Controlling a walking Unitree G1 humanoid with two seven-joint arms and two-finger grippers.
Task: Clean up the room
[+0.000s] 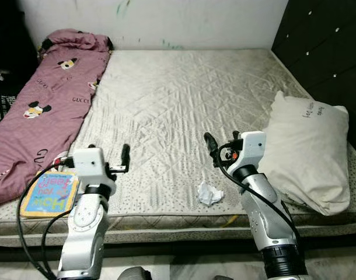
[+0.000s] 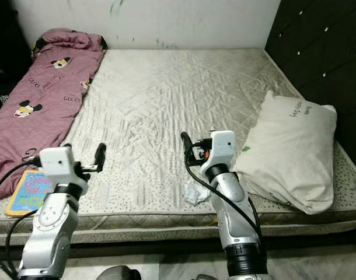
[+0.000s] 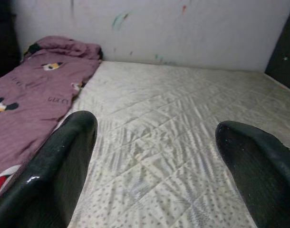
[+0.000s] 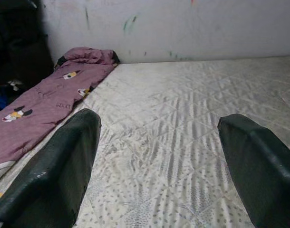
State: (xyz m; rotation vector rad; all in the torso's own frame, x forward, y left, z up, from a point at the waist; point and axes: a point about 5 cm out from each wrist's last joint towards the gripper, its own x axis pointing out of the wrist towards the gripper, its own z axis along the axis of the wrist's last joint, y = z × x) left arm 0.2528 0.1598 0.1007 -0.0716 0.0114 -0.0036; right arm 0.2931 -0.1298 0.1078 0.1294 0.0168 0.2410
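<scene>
The robot stands at the foot edge of a bare mattress. Both arms are raised over the near part of it. The left gripper hovers above the mattress near the left corner, and the right gripper hovers near the middle of the front edge. In each wrist view the two black fingers stand far apart with only quilted fabric between them, so both grippers are wide and hold nothing.

The most clear piece of rubbish is a crumpled paper. It lies on the mattress close to the front edge, just beside the right forearm and nearer to the robot than the right gripper. A colourful book lies at the left corner, partly on the edge of the pink blanket. A pillow leans at the right side.

The main risk, I think, is the reach. The paper is behind the fingertips, so the arm must draw back and turn down; a straight descent would close on fabric only. The paper is light and soft, and one finger may push it off the edge to the floor. It probably lies loose, but the view is too small to be sure. The cable on the right arm could also brush it.
</scene>
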